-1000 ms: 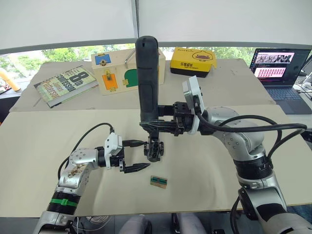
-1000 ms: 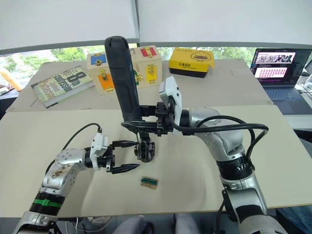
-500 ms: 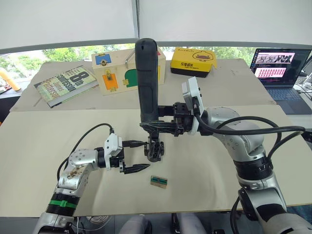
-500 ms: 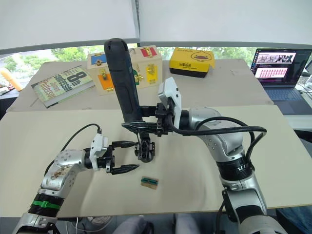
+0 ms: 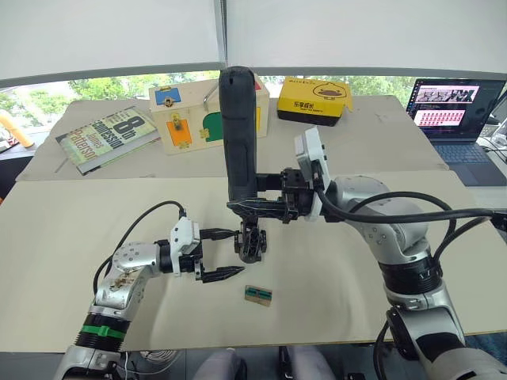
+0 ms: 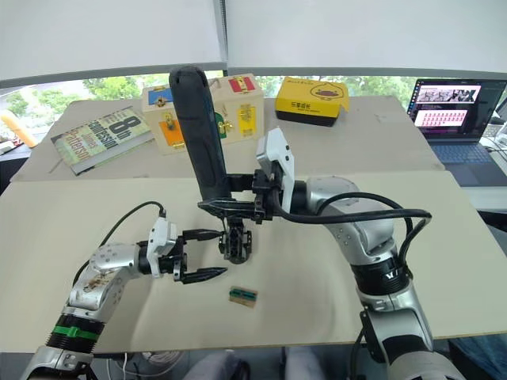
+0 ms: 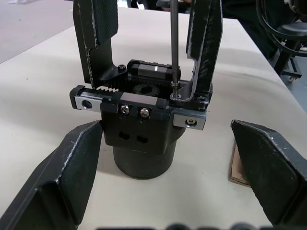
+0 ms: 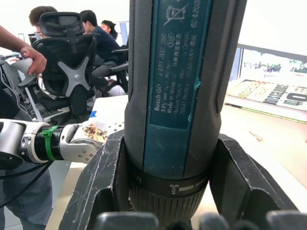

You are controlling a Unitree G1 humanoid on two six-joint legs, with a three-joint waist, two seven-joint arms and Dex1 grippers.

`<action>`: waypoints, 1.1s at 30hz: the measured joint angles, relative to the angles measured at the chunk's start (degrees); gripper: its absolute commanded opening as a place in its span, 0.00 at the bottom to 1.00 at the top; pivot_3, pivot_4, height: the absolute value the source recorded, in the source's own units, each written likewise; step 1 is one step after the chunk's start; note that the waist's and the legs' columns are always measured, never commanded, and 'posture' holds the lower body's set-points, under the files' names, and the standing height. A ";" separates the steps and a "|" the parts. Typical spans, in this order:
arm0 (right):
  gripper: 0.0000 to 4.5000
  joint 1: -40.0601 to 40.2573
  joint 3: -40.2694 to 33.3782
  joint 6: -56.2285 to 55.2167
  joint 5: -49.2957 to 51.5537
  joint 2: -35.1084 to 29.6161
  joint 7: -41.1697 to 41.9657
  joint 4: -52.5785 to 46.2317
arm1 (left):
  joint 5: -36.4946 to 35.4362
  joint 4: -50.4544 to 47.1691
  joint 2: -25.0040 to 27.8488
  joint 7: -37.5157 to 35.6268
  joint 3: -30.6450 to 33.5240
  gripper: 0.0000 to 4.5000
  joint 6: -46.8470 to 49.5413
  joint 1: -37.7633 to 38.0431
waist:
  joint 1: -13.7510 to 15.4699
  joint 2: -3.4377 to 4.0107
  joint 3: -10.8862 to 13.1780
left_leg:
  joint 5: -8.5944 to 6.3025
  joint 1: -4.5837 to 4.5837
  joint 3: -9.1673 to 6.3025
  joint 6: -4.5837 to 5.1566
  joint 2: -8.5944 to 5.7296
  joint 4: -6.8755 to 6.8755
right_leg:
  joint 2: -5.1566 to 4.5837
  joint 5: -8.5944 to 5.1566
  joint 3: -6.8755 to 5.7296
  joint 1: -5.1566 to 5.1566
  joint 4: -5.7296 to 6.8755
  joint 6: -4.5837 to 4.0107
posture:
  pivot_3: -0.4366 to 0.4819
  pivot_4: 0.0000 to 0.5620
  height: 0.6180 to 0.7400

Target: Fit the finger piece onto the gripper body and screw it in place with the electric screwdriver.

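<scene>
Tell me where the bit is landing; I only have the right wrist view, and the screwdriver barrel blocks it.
Observer: The bit of the electric screwdriver stands upright, its tip on a screw at one top corner of the gripper body.
Operator: Is the left gripper steadying the body?
Observer: No. The left gripper is open, its fingers straddling the body, not closed on it.
Operator: Anything near it on the table?
Observer: A small green-and-tan block lies flat, apart from the body, on the robot's side of it.
</scene>
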 measured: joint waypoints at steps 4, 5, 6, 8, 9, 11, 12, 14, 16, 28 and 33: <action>0.42 0.04 0.14 -0.02 -0.42 0.22 -0.01 -0.42 | 1.25 0.28 -0.11 0.96 -0.77 1.00 -0.10 0.00 | 0.00 0.00 0.00 | 0.00 0.00 0.00 0.00 0.00 0.00 | 0.00 0.00 0.00 0.00 0.00 0.00 | 0.48 0.27 1.00; 0.42 0.04 0.15 -0.02 -0.52 0.31 -0.01 -0.43 | 1.60 0.56 -0.11 1.19 -0.99 1.00 -0.14 -0.03 | 0.00 0.00 0.00 | 0.00 0.00 0.00 0.00 0.00 0.00 | 0.00 0.00 0.00 0.00 0.01 0.00 | 0.48 0.27 1.00; 0.42 0.04 0.15 -0.03 -0.66 0.40 -0.01 -0.44 | 1.96 0.92 -0.12 1.37 -1.16 1.00 -0.16 -0.03 | 0.00 0.00 0.00 | 0.00 0.00 0.00 0.00 0.00 0.00 | 0.00 0.00 -0.01 0.00 0.00 0.00 | 0.48 0.27 1.00; 0.42 0.04 0.14 -0.11 -0.88 0.46 0.02 -0.44 | 2.74 2.00 -0.32 1.97 -1.40 1.00 -0.32 -0.18 | 0.01 0.00 0.00 | 0.00 0.00 0.00 0.00 0.00 0.00 | 0.00 0.00 -0.01 0.00 0.00 0.00 | 0.48 0.27 1.00; 0.42 0.04 0.15 -0.14 -0.93 0.50 0.04 -0.44 | 3.56 2.77 -0.53 2.38 -1.62 1.00 -0.41 -0.44 | 0.03 0.00 0.00 | 0.00 0.00 0.00 0.00 0.00 0.01 | 0.00 0.00 -0.01 0.00 0.00 0.00 | 0.48 0.27 1.00; 0.42 0.04 0.14 -0.16 -0.98 0.53 0.07 -0.44 | 4.18 3.87 -0.96 2.98 -2.02 1.00 -0.46 -0.94 | 0.03 0.00 0.00 | 0.00 0.00 0.00 0.00 -0.01 0.02 | 0.00 0.00 -0.01 0.00 0.01 0.00 | 0.48 0.27 1.00; 0.42 0.04 0.15 -0.16 -1.01 0.60 0.08 -0.44 | 4.53 4.41 -1.21 3.46 -2.31 1.00 -0.46 -1.24 | 0.02 0.00 0.00 | 0.00 0.00 0.00 0.00 -0.01 0.02 | 0.00 0.00 -0.01 0.00 0.01 0.00 | 0.48 0.27 1.00; 0.42 0.04 0.14 -0.16 -1.02 0.60 0.07 -0.44 | 5.44 5.51 -1.78 3.74 -2.94 1.00 -0.68 -2.00 | 0.03 0.00 0.00 | 0.00 0.00 0.00 0.00 -0.01 0.02 | 0.00 0.00 -0.01 -0.01 0.02 0.00 | 0.48 0.27 1.00; 0.42 0.04 0.14 -0.16 -1.02 0.75 0.01 -0.44 | 5.83 6.47 -2.54 3.99 -3.55 1.00 -1.25 -2.67 | 0.00 0.00 0.00 | 0.00 0.00 0.00 0.00 -0.01 0.03 | 0.00 0.00 -0.01 0.00 0.02 0.00 | 0.48 0.27 1.00; 0.42 0.03 0.15 -0.16 -1.08 0.75 -0.03 -0.44 | 8.75 12.66 -6.27 5.98 -5.39 1.00 -3.14 -7.43 | 0.06 -0.01 0.00 | 0.00 -0.01 0.00 0.00 -0.01 0.12 | -0.02 0.00 0.00 0.02 0.05 0.00 | 0.48 0.27 1.00; 0.42 0.03 0.15 -0.16 -1.18 0.65 0.01 -0.44 | 9.43 14.24 -7.14 5.96 -5.62 1.00 -4.72 -8.31 | 0.15 -0.01 -0.01 | 0.00 -0.01 -0.01 0.00 -0.02 0.20 | -0.04 0.00 0.00 0.04 0.07 0.00 | 0.48 0.27 1.00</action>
